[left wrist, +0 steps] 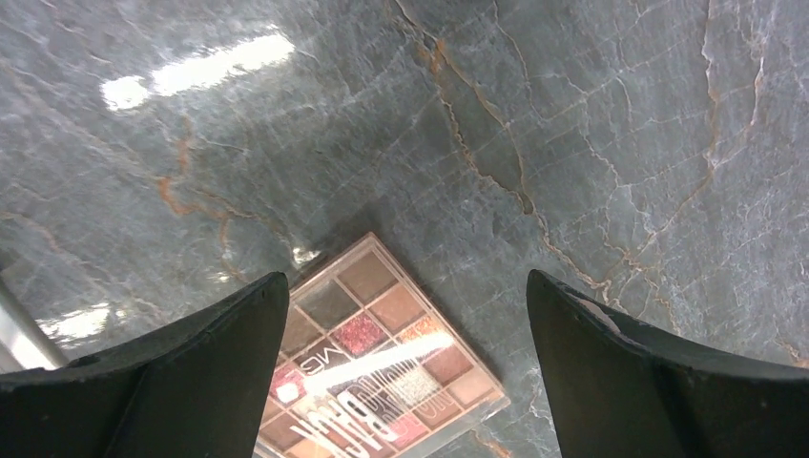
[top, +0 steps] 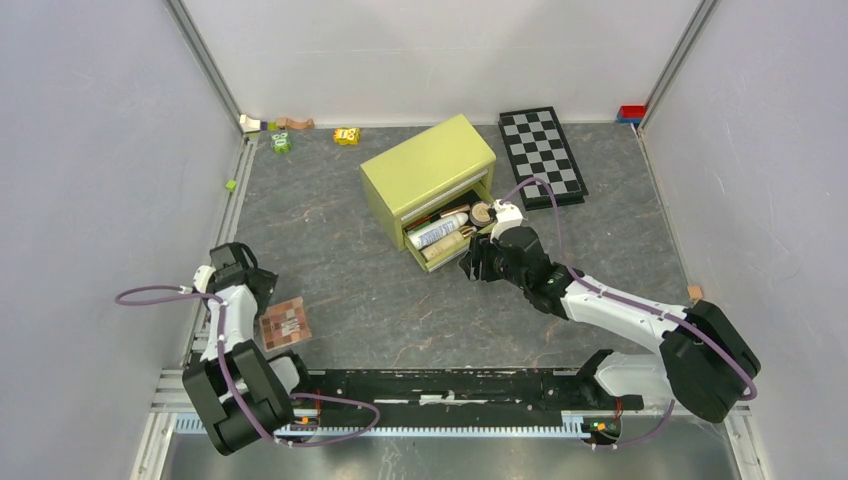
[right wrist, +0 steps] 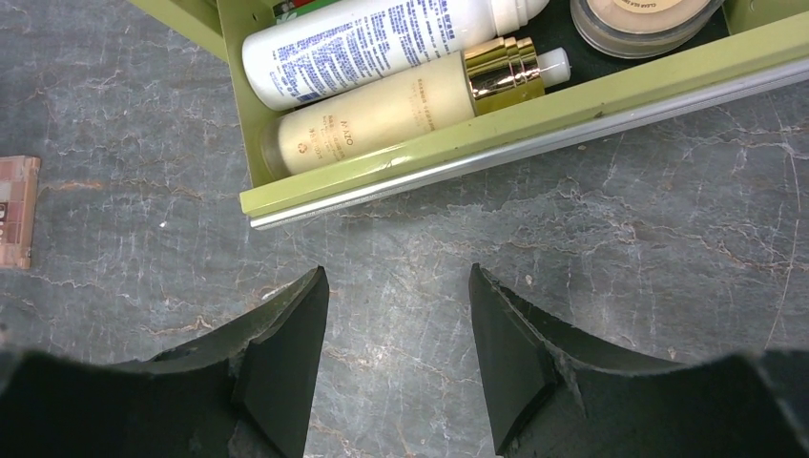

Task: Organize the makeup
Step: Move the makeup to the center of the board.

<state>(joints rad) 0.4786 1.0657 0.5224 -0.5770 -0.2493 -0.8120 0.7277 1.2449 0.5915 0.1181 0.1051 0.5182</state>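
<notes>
Grey veined stone tabletop (top: 390,320), plain pale walls (top: 90,130), overhead-light glare (left wrist: 200,72)

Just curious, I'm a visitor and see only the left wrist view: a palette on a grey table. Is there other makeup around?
Observer: Yes. A white tube and a beige bottle lie in an open green drawer.
Operator: Where is that drawer?
Observer: In a green box mid-table, to the right of the palette.
Operator: And the other arm?
Observer: Its pincer hovers open and empty just in front of the drawer.
</notes>
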